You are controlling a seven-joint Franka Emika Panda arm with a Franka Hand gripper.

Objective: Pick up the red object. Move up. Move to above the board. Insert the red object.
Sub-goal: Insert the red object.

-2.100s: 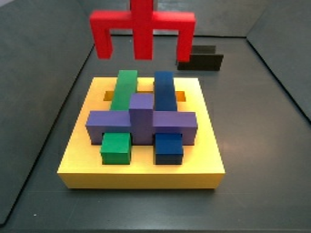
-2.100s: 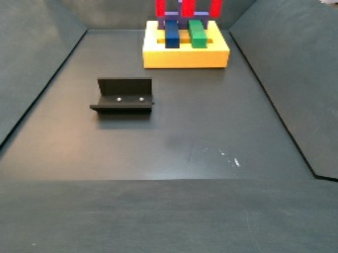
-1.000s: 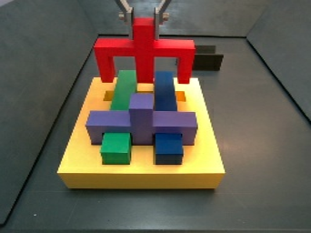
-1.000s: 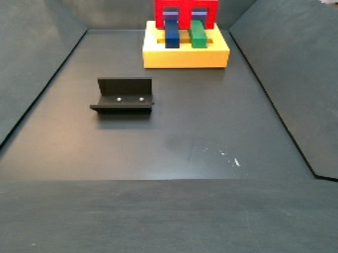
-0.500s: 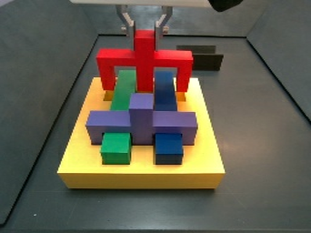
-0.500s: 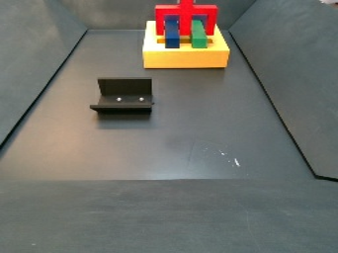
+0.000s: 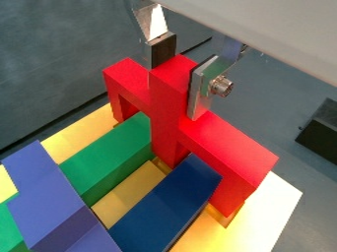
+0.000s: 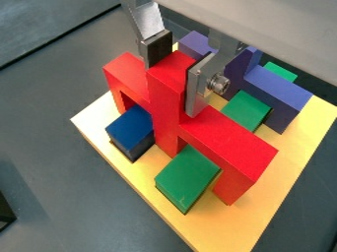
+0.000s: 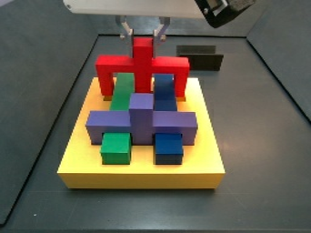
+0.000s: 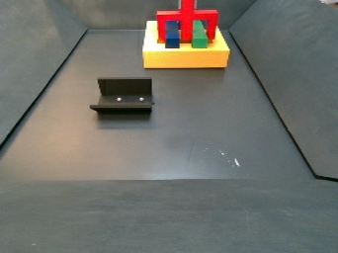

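Lowered: trident-shaped red object (image 9: 144,66), tool (image 7: 183,67) clamping post, onto board (image 9: 140,167).

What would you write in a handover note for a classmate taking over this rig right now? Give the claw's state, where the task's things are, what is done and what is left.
Claw: shut on the red piece's upright post, at the far end of the board.
Red piece: upright, its bar straddling the green and blue bars, legs down beside them. Both wrist views show yellow board under the legs; whether it is fully seated cannot be told.
Board: on the floor, purple blocks in place. The fixture stands apart from it.
Done: pick-up, lift, move over the board.
Left: probably press home if not seated, open the claw, withdraw.
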